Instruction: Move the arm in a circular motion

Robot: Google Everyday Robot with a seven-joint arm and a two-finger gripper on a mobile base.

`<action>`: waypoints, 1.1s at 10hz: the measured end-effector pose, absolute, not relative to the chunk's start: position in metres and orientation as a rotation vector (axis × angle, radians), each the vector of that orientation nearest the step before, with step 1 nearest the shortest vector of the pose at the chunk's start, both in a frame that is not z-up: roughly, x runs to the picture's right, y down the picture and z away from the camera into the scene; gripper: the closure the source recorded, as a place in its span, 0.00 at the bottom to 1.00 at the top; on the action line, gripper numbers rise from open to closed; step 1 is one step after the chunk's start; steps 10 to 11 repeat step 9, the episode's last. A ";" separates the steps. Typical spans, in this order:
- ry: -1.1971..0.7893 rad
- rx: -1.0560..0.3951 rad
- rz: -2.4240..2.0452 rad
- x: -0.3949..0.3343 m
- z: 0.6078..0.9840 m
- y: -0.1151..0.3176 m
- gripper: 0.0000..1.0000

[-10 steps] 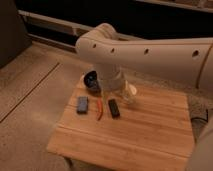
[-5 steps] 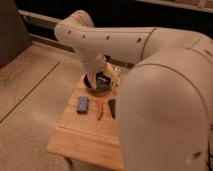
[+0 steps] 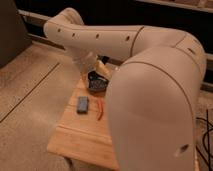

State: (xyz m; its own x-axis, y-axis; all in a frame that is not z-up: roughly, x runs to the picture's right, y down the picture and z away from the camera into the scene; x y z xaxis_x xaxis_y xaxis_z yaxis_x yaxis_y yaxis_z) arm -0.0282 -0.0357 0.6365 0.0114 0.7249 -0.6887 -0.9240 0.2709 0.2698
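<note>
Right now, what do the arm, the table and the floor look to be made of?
The arm: probably moulded plastic, smooth matte cream, soft highlights. The table: wood, pale planks with visible seams. The floor: speckled, maybe terrazzo or stone. The pincer, high over the table's far edge, looks dark; material unclear.

On the wooden table [image 3: 75, 140] lie a blue-grey block [image 3: 82, 104] and, just beside it, a thin red stick [image 3: 100, 109]; my gripper [image 3: 96, 80] hangs above a dark bowl [image 3: 97, 85].

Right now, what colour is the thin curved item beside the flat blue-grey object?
Red, clearest in the camera view; gripper hangs behind it.
</note>
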 end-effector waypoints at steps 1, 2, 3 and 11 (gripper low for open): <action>0.853 -0.290 1.312 -0.029 0.636 -0.035 0.35; 0.848 -0.289 1.289 -0.033 0.636 -0.033 0.35; 0.825 -0.312 1.197 -0.058 0.630 -0.017 0.35; 0.766 -0.337 0.906 -0.122 0.605 0.051 0.35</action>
